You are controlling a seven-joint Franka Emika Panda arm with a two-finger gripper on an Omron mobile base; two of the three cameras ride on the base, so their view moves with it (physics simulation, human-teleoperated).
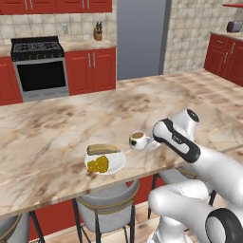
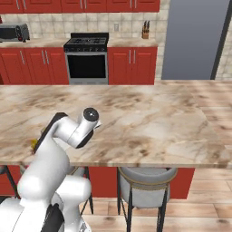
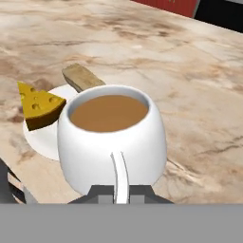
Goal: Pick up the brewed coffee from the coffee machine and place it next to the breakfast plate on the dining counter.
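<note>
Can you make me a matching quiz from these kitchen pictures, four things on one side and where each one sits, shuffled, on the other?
Things:
1. brewed coffee
2. breakfast plate
3. stove
4. knife block

Places:
A. on the back worktop, right of the stove
B. held by its handle in the shut hand
C. between red cabinets at the back wall
D. on the dining counter, left of the cup

Pairs: 1-B, 2-D, 3-C, 4-A
</note>
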